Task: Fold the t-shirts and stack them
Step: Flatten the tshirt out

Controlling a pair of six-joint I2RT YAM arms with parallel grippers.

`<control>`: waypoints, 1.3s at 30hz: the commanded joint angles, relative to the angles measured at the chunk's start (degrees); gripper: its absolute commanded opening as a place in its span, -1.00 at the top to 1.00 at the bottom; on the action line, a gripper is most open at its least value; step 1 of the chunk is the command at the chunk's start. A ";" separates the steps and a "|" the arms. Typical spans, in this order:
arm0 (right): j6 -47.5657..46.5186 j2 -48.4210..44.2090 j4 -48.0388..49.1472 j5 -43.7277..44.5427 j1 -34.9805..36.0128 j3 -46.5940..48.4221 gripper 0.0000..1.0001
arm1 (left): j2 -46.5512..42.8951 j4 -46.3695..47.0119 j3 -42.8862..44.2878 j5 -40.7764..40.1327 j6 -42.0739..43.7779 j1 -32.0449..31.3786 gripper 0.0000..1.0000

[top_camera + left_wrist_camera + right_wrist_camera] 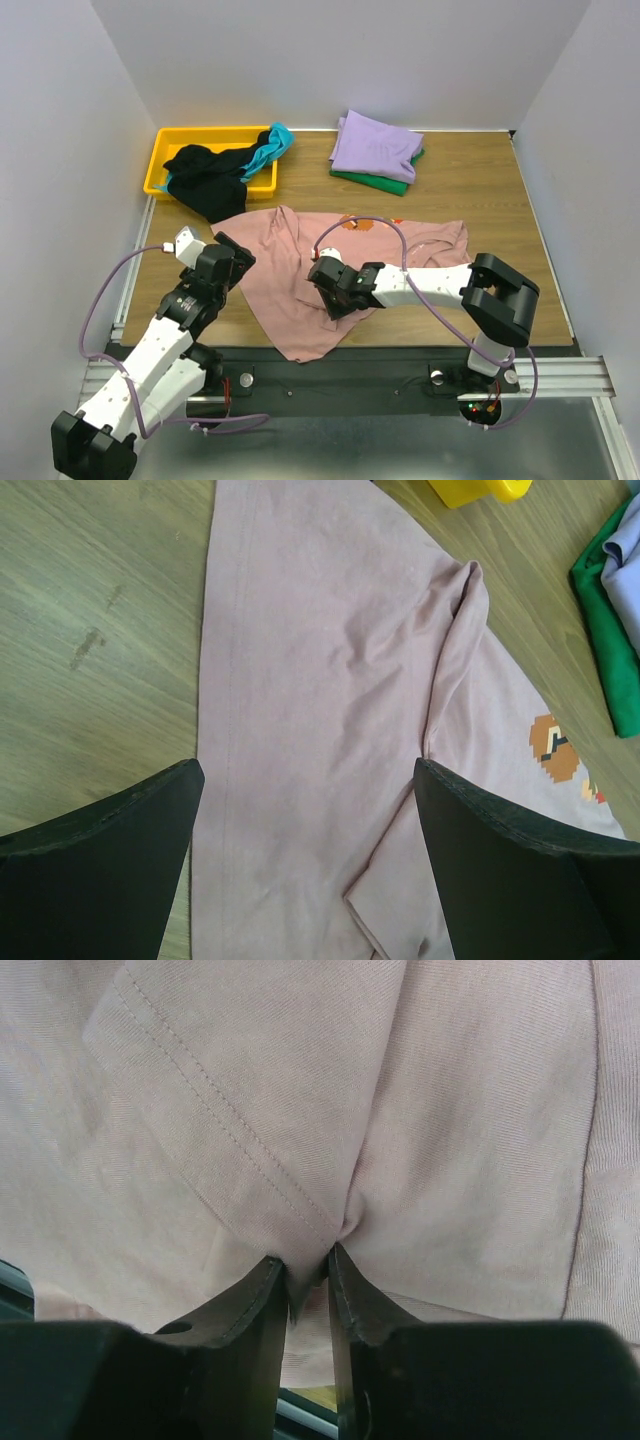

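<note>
Far left: black tee (205,182) and teal tee (272,148) heaped in yellow bin (158,165). Left pincer (305,870) gaped wide, empty, over left edge of dusty-pink tee (290,300), spread at middle of surface (500,210). Right pincer (308,1280) clamped on hemmed fold of it, probably sleeve. Back, just right of centre: lavender tee (372,145) folded atop green tee (380,183). Step: folding pink one. Next: left pincer needed to drop and grip edge, so both could carry cloth over.
</note>
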 commanded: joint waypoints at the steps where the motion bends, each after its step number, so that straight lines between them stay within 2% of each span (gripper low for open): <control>1: 0.83 -0.85 2.06 1.40 0.65 2.17 0.47 | 0.19 -0.12 -0.21 -2.34 -0.57 0.23 -0.97; 6: 1.26 -2.17 2.06 0.17 0.83 1.73 0.36 | 0.54 0.58 -0.39 -2.16 -0.31 0.23 -0.97; 11: 1.79 -2.69 1.88 0.00 1.71 1.99 0.70 | 1.33 0.93 -0.47 -2.42 -0.13 0.23 -0.97; 14: 1.97 -4.01 1.01 0.79 1.97 2.34 0.72 | 1.60 1.28 -0.30 -2.60 -0.05 0.14 -0.97; 16: 2.23 -4.63 -0.74 2.63 1.97 3.13 0.81 | 1.69 1.46 -0.30 -2.69 0.13 0.23 -0.97; 23: 5.31 -8.76 -10.41 15.98 1.80 6.30 0.77 | 2.04 1.81 0.05 -3.66 0.13 0.23 -0.97; 26: 6.45 -10.17 -13.58 20.82 -0.22 6.30 0.77 | 2.92 2.25 0.31 -3.83 0.48 0.23 -0.97; 34: 5.76 -16.05 -16.31 26.36 -13.73 2.79 0.77 | 5.90 3.21 1.20 -5.77 1.18 1.19 -0.97; 39: 3.11 -17.81 -16.40 30.23 -20.86 1.12 0.79 | 9.42 7.17 2.25 -3.76 4.09 5.84 -0.97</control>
